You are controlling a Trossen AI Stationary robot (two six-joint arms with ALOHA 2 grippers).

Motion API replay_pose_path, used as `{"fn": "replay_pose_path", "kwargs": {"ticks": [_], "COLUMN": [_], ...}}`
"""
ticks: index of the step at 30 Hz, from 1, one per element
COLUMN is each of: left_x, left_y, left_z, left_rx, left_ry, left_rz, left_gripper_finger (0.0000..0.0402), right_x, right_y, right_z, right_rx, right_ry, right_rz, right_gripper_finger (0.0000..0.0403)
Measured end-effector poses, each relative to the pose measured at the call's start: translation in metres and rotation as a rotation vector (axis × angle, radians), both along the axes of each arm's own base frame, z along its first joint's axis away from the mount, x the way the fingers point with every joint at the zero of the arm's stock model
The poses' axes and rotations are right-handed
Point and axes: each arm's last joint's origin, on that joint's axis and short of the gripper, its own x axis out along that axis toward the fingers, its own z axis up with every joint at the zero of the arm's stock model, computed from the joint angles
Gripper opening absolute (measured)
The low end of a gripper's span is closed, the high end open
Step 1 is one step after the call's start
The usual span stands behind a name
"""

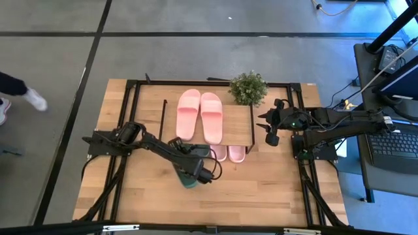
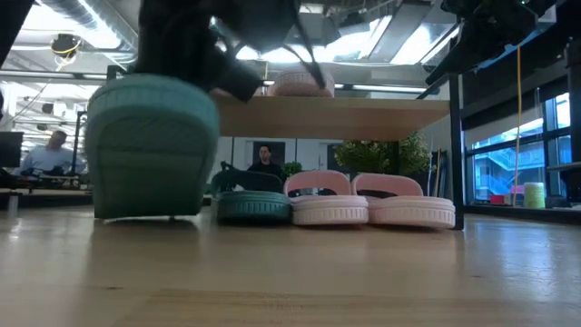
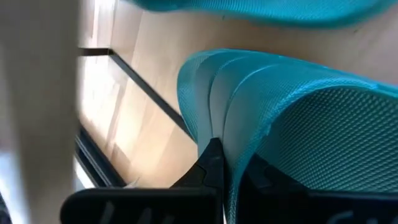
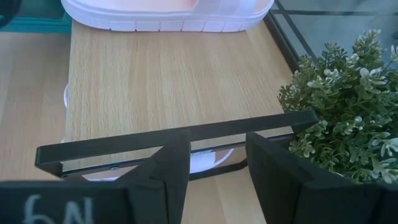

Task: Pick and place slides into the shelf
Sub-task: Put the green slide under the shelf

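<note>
My left gripper (image 1: pixel 198 171) is shut on a dark green slide (image 1: pixel 188 179), which shows large at the left of the low view (image 2: pixel 150 150), in front of the shelf (image 1: pixel 238 124). The other green slide (image 2: pixel 252 205) and a pink pair (image 2: pixel 368 207) stand sole down on the table under the shelf's wood board (image 2: pixel 363 118). A second pink pair (image 1: pixel 200 116) lies on top of the board. My right gripper (image 1: pixel 270 132) is open and empty, just off the shelf's right end, fingers toward the board (image 4: pixel 161 81). My left gripper pinches the green slide's wide strap at its edge (image 3: pixel 227 134) between its two fingers (image 3: pixel 208 168). It comes from above, slanting down. The slide is tilted, its near end raised; whether its lower end rests on the table or hangs just above it, I cannot tell.
A small potted plant (image 1: pixel 248 87) stands at the shelf's far right corner, close to my right gripper and also in the right wrist view (image 4: pixel 339 106). Black frame rails (image 1: pixel 130 117) run along the table's sides. Bare wood (image 1: pixel 261 189) lies toward the near edge.
</note>
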Motion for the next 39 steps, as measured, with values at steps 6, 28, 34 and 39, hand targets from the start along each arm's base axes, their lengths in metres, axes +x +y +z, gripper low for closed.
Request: {"fn": "replay_pose_path", "kwargs": {"ticks": [6, 28, 34, 39], "left_x": [-0.007, -0.007, -0.007, -0.005], "left_y": [0.002, 0.003, 0.003, 0.002], "left_z": [-0.011, -0.016, -0.016, -0.017], "left_rx": [0.019, 0.030, 0.024, 0.010], "left_ry": [0.046, 0.034, 0.031, 0.017], "left_rz": [-0.001, -0.028, -0.018, -0.029], "left_gripper_finger": [0.0005, 0.0063, 0.0079, 0.0130], "right_x": [0.000, 0.000, 0.000, 0.000], "right_y": [0.000, 0.000, 0.000, 0.000], "right_z": [0.000, 0.000, 0.000, 0.000], "right_rx": [0.001, 0.003, 0.003, 0.003], "right_ry": [-0.001, -0.001, -0.002, -0.001], "right_rz": [-0.001, -0.002, -0.002, -0.003], "right_gripper_finger": [0.0157, 0.0157, 0.0157, 0.0157]}}
